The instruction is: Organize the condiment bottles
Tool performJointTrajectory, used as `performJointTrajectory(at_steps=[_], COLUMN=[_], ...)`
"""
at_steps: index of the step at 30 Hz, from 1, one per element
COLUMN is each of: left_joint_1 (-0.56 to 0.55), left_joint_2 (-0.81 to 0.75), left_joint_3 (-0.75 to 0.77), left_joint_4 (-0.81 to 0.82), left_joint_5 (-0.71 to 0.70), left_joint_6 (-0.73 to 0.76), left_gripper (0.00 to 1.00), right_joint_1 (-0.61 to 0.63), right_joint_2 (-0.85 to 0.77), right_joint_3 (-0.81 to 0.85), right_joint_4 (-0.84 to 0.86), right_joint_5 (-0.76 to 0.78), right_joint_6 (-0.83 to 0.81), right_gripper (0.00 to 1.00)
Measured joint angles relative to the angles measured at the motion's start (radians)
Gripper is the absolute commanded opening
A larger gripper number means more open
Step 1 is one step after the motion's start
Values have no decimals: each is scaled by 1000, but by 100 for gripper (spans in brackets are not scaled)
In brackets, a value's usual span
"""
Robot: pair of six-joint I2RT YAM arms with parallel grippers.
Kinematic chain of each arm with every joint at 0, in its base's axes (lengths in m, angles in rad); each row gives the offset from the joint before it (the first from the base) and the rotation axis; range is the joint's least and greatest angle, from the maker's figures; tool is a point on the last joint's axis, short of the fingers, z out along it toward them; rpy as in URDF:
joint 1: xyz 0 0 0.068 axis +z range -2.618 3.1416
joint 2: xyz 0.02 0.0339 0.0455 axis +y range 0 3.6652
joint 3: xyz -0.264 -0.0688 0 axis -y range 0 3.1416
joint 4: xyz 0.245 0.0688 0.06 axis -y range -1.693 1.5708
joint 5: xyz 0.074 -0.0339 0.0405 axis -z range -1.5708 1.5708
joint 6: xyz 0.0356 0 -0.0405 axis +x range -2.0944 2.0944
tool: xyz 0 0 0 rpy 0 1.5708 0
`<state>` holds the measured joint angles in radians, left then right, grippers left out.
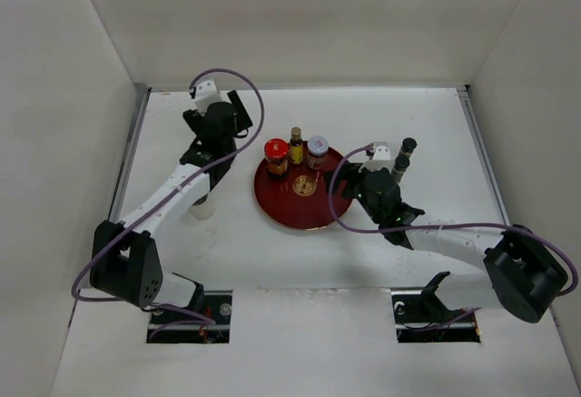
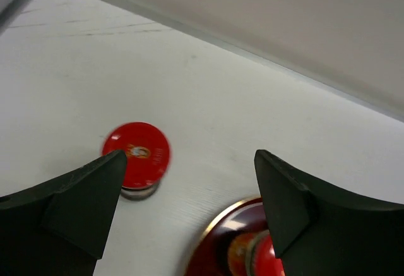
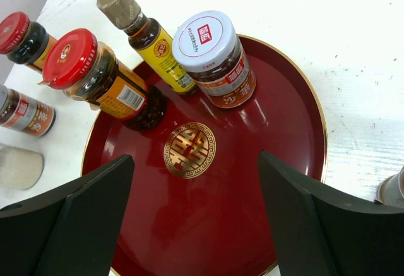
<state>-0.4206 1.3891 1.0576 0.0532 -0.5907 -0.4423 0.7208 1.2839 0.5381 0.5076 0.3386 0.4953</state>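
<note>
Left gripper (image 2: 189,162) first: arm stretched far forward, jaws spread wide, nothing between them. A lone red-capped jar (image 2: 136,156) stands on the table (image 2: 208,80) just off the tray. Tray (image 3: 297,131) holds three things: red-lidded jar (image 3: 95,74), slim yellow-label bottle (image 3: 148,36), white-capped jar (image 3: 211,55). I see my right gripper (image 3: 196,159) reaching in from the right, hovering above the tray, jaws spread and empty.

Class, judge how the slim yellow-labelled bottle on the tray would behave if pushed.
Tall and narrow, the slim bottle would probably tip if pushed. Its glossy body looks like glass: likely slippery and breakable. Toppled, it may roll.
</note>
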Motion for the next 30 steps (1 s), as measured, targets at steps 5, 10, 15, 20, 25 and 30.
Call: performJointTrajectory(at_steps=[5,10,15,20,25,30], left_joint_1=[130,180,204,204,204,206], left_joint_2=[60,153,241,290,305,305], left_joint_3=[2,17,63,89,89,89], left_joint_4=[-56,-97,-113,-117,-123,-123], left_joint_5=[9,60,134,168,174,175], left_joint_6=[-14,-21,-29,-29,-27,-21], left_gripper=[85,86,86,80,64,35], right_joint_1=[0,0,0,0,0,0], right_joint_2=[-2,-2,-2,-2,-2,-2], right_joint_3=[0,0,0,0,0,0], right_joint_4=[3,10,18,21,21,22], right_joint_5=[1,1,1,1,1,1], right_joint_6=[-4,-2,-3,-5,-5,-5], right_gripper=[59,61,66,69,70,70])
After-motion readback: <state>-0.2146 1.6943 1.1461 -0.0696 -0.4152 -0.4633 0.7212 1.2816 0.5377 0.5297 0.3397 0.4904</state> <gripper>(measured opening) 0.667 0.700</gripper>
